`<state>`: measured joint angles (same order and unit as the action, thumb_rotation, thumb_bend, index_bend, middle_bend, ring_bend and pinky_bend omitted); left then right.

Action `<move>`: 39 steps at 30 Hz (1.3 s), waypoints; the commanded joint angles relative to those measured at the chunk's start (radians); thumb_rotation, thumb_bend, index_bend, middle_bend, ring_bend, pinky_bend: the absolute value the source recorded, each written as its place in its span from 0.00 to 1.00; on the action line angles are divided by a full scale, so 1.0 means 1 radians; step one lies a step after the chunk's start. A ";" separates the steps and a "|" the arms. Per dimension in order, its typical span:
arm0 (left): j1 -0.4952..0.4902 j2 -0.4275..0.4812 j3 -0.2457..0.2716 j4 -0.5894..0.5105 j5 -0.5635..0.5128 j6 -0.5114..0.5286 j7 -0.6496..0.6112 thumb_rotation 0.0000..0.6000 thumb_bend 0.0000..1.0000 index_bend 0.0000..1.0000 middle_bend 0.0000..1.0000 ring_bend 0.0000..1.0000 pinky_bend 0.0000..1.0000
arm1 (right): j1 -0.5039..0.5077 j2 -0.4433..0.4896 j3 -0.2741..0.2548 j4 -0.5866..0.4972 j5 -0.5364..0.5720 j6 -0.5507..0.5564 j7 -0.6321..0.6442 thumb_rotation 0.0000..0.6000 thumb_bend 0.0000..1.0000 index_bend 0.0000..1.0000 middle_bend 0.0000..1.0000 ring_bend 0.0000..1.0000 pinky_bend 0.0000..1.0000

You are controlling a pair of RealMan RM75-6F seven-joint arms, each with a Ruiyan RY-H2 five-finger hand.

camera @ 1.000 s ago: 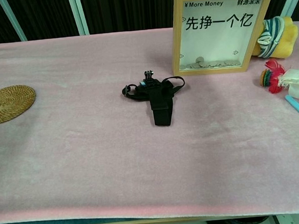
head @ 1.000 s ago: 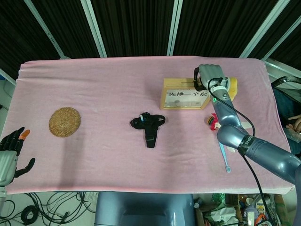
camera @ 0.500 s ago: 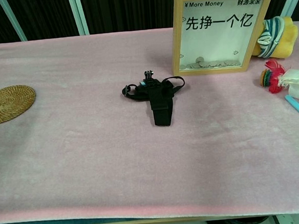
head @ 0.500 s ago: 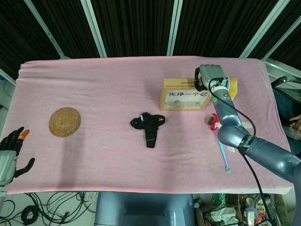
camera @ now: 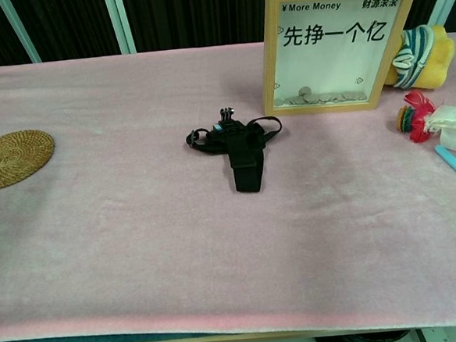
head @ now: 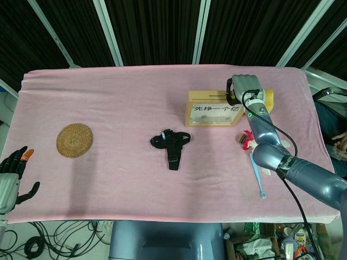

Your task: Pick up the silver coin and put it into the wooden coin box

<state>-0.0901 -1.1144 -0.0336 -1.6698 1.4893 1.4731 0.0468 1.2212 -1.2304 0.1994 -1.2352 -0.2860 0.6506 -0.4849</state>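
Note:
The wooden coin box (head: 212, 111) stands upright at the back right of the pink table, with a glass front and Chinese lettering. In the chest view several silver coins (camera: 321, 97) lie at the bottom of the coin box (camera: 337, 46). My right hand (head: 244, 86) hovers over the box's top right corner with its fingers curled in; no coin shows in it. My left hand (head: 12, 176) hangs off the table's front left corner, fingers spread, holding nothing. No loose silver coin shows on the cloth.
A black camera strap mount (head: 171, 143) lies mid-table. A woven coaster (head: 74, 140) sits at the left. Right of the box are a yellow plush toy (camera: 419, 56), a small red-and-green toy (camera: 414, 116) and a blue toothbrush (head: 259, 179).
My right hand has drifted slightly to the right above the box's top. The left hand and the objects on the table have not moved.

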 commanded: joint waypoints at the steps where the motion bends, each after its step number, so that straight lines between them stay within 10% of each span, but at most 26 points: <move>1: 0.000 0.000 0.000 0.000 0.000 0.000 0.000 1.00 0.33 0.05 0.00 0.00 0.13 | 0.001 -0.001 0.000 0.000 -0.002 0.003 0.004 1.00 0.46 0.55 0.87 0.92 0.99; 30: 0.001 -0.001 0.000 0.002 -0.001 0.001 0.002 1.00 0.33 0.05 0.00 0.00 0.14 | -0.017 0.051 0.007 -0.070 -0.042 0.025 0.062 1.00 0.45 0.40 0.86 0.91 0.99; 34: 0.002 -0.001 0.001 0.002 0.001 0.002 0.000 1.00 0.33 0.05 0.00 0.00 0.14 | -0.123 0.149 0.049 -0.292 -0.195 0.222 0.155 1.00 0.39 0.38 0.74 0.82 0.94; 39: 0.001 0.000 0.001 0.000 0.004 0.002 -0.006 1.00 0.33 0.05 0.00 0.00 0.14 | -0.330 0.278 -0.006 -0.601 -0.380 0.491 0.210 1.00 0.31 0.34 0.40 0.53 0.65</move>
<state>-0.0887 -1.1141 -0.0325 -1.6696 1.4930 1.4751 0.0411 1.0597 -1.0648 0.2216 -1.6082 -0.5032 0.9229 -0.3378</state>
